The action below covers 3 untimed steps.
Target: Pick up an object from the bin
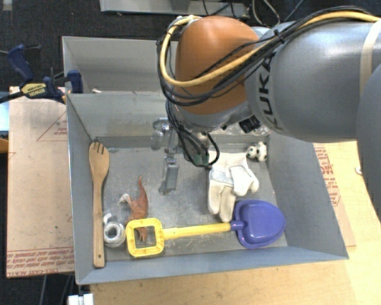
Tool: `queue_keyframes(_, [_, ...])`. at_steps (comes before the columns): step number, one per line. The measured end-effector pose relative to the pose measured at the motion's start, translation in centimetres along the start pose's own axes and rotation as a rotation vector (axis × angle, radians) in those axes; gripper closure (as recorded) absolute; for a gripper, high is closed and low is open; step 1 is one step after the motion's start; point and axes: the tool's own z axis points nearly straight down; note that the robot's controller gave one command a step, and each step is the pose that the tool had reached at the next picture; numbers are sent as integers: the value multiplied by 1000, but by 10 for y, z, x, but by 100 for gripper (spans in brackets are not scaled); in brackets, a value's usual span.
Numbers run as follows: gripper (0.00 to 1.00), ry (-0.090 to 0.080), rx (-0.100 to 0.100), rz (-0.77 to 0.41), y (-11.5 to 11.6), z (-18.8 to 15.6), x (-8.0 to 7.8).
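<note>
My gripper (168,184) hangs low over the bare middle of the bin floor, under the orange wrist cover. Just to its lower left lies a small brown toy dinosaur (140,202), a short gap away. A white glove (228,183) lies to the gripper's right, also apart from it. Nothing shows in the gripper's grasp.
A toy shovel (259,223) with a purple blade and a yellow handle lies along the front wall. A wooden fork spatula (99,189) runs down the left wall, with a white ring (113,234) beside it. A small black-and-white ball (257,151) sits at the back right.
</note>
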Motion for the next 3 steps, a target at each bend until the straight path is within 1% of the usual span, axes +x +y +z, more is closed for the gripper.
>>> queue_keyframes(1, [0, 3, 0, -9, 9, 60, 54])
queue_keyframes(2, [0, -23, -5, 138, -55, 12, -72])
queue_keyframes(3, [0, 13, -2, -57, -12, 121, -62])
